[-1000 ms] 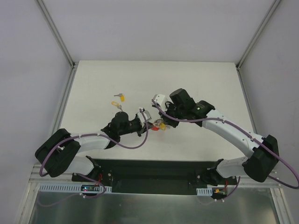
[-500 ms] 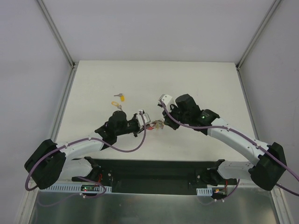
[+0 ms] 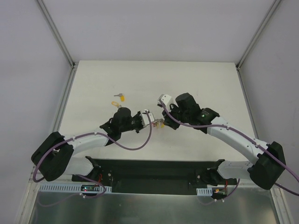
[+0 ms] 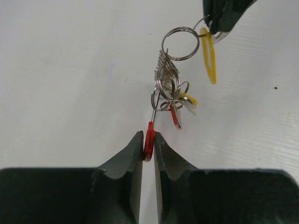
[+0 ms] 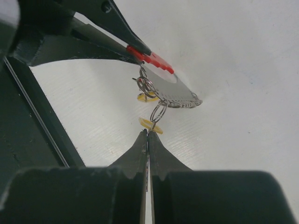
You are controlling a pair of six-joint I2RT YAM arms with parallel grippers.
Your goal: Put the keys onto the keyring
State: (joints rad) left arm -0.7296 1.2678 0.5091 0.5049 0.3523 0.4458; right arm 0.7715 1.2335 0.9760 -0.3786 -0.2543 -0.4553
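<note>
While the left end effector (image 4: 148, 143) is clamped on the red clip (image 4: 149, 133) of the keyring (image 4: 167, 77), held above the worktop (image 3: 196, 79), the right end effector (image 5: 147, 134) is pinched shut on a yellow-headed key (image 5: 150, 125) at its end ring (image 4: 180, 43). Two loose keys (image 3: 121, 97) lie on the worktop, judged not yet threaded.

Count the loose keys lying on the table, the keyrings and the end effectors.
loose keys: 2
keyring: 1
end effectors: 2, left end effector and right end effector
total: 5
</note>
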